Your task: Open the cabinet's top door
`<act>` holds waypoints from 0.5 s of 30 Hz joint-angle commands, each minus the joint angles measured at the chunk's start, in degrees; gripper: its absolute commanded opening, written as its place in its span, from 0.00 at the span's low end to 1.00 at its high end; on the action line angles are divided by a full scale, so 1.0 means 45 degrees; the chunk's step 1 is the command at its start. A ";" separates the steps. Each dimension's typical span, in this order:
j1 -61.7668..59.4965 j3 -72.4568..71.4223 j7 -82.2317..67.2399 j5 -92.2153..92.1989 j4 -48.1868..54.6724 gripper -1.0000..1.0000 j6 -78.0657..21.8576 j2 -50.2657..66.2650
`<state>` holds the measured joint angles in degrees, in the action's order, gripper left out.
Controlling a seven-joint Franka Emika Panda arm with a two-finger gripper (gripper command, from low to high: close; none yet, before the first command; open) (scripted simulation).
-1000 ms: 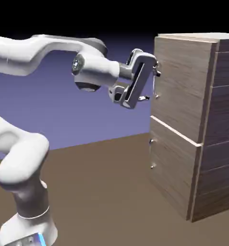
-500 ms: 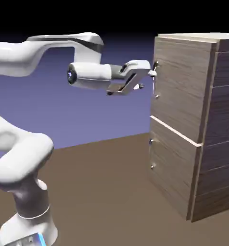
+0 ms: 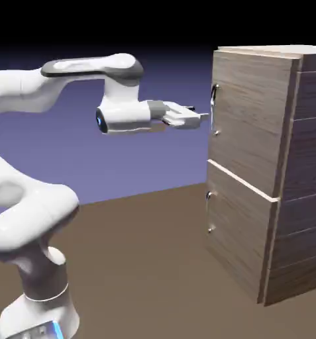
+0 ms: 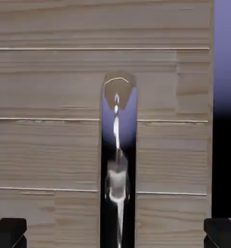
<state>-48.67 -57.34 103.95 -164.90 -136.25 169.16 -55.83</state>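
Still short of the handle: risk of a missed or glancing grip

Now level with the upper part of the top door (image 3: 246,119), gripper (image 3: 199,118) pointing straight at the cabinet (image 3: 279,172), just beside the handle (image 3: 214,109) but not touching. Fingers spread wide: in the hand view, dark fingertips (image 4: 8,232) at the two bottom corners, well apart, with the shiny bar handle (image 4: 118,160) running up the middle between them. Door shut, flush with the cabinet front, lower door (image 3: 236,232) beneath it untouched.

Likely trouble from here, as a judgement:
- Closing too early, before reaching around the bar: pinching air, then pulling back with nothing held.
- Driving too far forward: fingertips jammed against the wood, arm stalled.
- Drifting sideways on approach: one finger striking the slim bar, sliding off its glossy surface.
- Gripping only by the very tips: slipping free once pulled, door barely cracked.
- Pulling straight back against the hinge arc: bar twisting out of the grip.
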 commanded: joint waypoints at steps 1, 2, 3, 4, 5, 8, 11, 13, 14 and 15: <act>-0.0431 -0.0249 -0.0044 -0.0060 0.0293 0.50 -0.0103 0.0183; -0.0907 -0.0525 -0.0094 -0.0127 0.0617 0.50 -0.0217 0.0385; -0.1340 -0.0776 -0.0139 -0.0188 0.0912 0.50 -0.0320 0.0569; -0.1748 -0.1013 -0.0181 -0.0245 0.1190 0.50 -0.0418 0.0743; -0.1749 -0.1013 -0.0181 -0.0245 0.1190 0.00 -0.0418 0.0743; -0.0826 -0.0316 -0.0510 0.0035 0.0608 0.00 -0.0842 0.1037; 0.0558 0.0795 -0.0278 0.1040 -0.0399 0.00 -0.1618 0.1155; 0.1481 0.1602 -0.0066 0.1796 -0.1071 0.00 -0.2145 0.1156; 0.1943 0.2028 0.0062 0.2208 -0.1411 0.00 -0.2418 0.1130; 0.2404 0.2472 0.0208 0.2650 -0.1759 0.00 -0.2702 0.1083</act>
<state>-37.85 -46.21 104.88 -152.89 -144.15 157.05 -50.96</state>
